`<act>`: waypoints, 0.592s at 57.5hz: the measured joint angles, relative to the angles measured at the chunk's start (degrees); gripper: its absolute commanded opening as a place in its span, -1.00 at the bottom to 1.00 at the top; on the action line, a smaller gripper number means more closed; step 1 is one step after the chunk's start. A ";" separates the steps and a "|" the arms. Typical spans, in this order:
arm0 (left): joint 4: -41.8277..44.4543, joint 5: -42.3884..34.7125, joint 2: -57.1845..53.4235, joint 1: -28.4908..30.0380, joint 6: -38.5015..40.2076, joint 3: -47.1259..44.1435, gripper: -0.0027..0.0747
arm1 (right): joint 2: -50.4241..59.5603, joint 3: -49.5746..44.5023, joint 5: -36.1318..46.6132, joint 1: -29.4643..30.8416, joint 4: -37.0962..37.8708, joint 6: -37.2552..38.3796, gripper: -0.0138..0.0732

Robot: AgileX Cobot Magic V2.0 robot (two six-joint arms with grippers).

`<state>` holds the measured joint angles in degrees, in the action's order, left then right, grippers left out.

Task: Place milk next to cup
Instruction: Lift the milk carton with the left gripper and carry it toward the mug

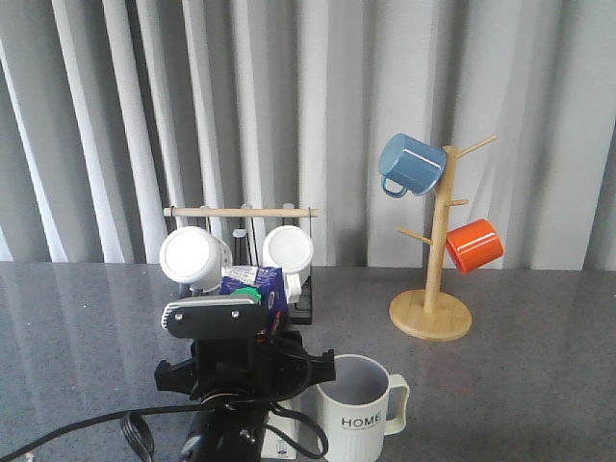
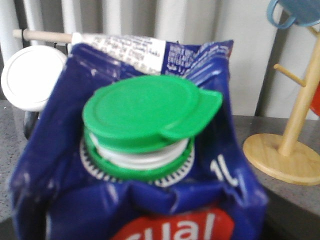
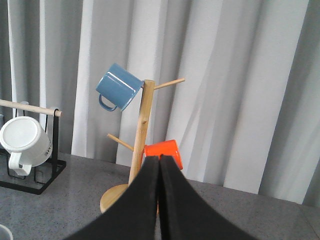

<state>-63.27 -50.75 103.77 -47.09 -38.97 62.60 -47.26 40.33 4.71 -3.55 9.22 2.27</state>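
Observation:
The milk (image 1: 258, 289), a blue carton with a green cap, is held upright over the near middle of the table. It fills the left wrist view (image 2: 150, 165), its upper panels dented. My left gripper (image 1: 256, 322) is shut on it, with the fingers hidden behind the wrist and the carton. The cup (image 1: 358, 412), pale and ribbed with "HOME" on it, stands upright just right of the milk, handle to the right. My right gripper (image 3: 160, 161) is shut and empty, held above the table and facing the mug tree. It does not show in the front view.
A wooden mug tree (image 1: 433, 289) at the right back holds a blue mug (image 1: 412, 166) and an orange mug (image 1: 474, 245). A black rack (image 1: 241, 214) behind the milk holds two white mugs (image 1: 191, 256). Grey curtains hang behind the table.

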 measured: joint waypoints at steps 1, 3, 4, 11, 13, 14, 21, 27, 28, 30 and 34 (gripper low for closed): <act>-0.02 -0.38 0.30 0.00 0.45 0.00 -0.44 | 0.00 0.00 0.00 0.00 0.00 0.00 -0.70; -0.14 -1.06 0.87 0.00 1.12 0.00 -0.44 | 0.00 0.00 0.00 0.00 0.00 0.00 -0.70; -0.14 -1.46 1.31 0.00 1.57 0.00 -0.44 | 0.00 0.00 0.00 0.00 0.00 0.00 -0.70; -0.19 -2.21 3.09 0.00 3.26 0.00 -0.44 | 0.00 0.00 0.00 0.00 0.00 0.00 -0.70; 0.10 -2.29 3.50 0.00 3.40 0.00 -0.44 | 0.00 0.00 0.00 0.00 0.00 0.00 -0.70; 0.36 -2.40 3.70 0.00 3.45 0.07 -0.44 | 0.00 0.00 0.00 0.00 0.00 0.00 -0.70; 2.05 -2.73 4.41 0.00 3.45 0.19 -0.44 | 0.00 0.00 0.00 0.00 0.00 0.00 -0.70; 2.64 -3.14 4.61 0.00 3.45 0.19 -0.44 | 0.00 0.00 0.00 0.00 0.00 0.00 -0.70; 2.64 -3.19 4.61 0.00 3.45 0.19 -0.44 | 0.00 0.00 0.00 0.00 0.00 0.00 -0.70; 2.64 -3.19 4.61 0.00 3.45 0.19 -0.44 | 0.00 0.00 0.00 0.00 0.00 0.00 -0.70; 2.64 -3.25 4.61 0.00 3.52 0.19 -0.44 | 0.00 0.00 0.00 0.00 0.00 0.00 -0.70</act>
<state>-60.63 -54.00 108.38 -47.09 -35.46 62.80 -47.26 40.33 4.71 -3.55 9.22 2.27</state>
